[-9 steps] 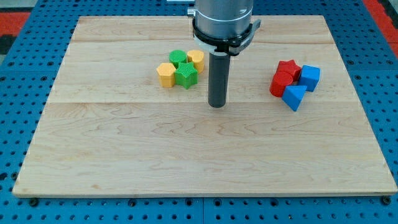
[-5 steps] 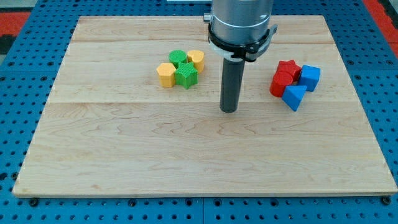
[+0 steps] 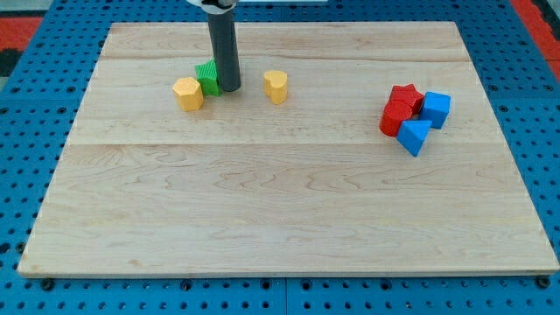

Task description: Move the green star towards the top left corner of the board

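One green block (image 3: pixel 206 78) shows in the camera view, at the board's upper left, partly hidden by the rod. Its shape is unclear, so I cannot tell if it is the green star. A second green block is out of sight. My tip (image 3: pixel 229 88) touches the green block's right side. A yellow hexagon (image 3: pixel 187 93) lies just left and below the green block, touching it.
A yellow block (image 3: pixel 276 86) lies alone to the right of my tip. On the view's right is a cluster: a red star (image 3: pixel 404 94), a red cylinder (image 3: pixel 393 117), a blue cube (image 3: pixel 436 108) and a blue wedge (image 3: pixel 414 136).
My tip has moved from the board's middle up and left, to the green block. The green block and the yellow hexagon have shifted left and up. The other yellow block stayed and now stands apart.
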{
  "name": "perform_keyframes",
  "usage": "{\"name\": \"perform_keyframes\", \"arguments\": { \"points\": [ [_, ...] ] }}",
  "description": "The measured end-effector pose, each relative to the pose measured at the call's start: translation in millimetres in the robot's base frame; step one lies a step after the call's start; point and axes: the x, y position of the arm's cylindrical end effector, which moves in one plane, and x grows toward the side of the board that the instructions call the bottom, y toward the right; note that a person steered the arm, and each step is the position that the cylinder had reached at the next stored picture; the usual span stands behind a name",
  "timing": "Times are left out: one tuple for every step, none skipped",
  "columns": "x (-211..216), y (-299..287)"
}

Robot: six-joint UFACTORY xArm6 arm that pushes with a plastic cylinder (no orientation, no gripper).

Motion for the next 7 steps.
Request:
{"name": "perform_keyframes", "arguments": {
  "points": [
    [-8, 0],
    [-14, -14],
    [-22, -59],
    [-34, -94],
    [-1, -56],
    [-3, -107],
    [-16, -158]
  ]
}}
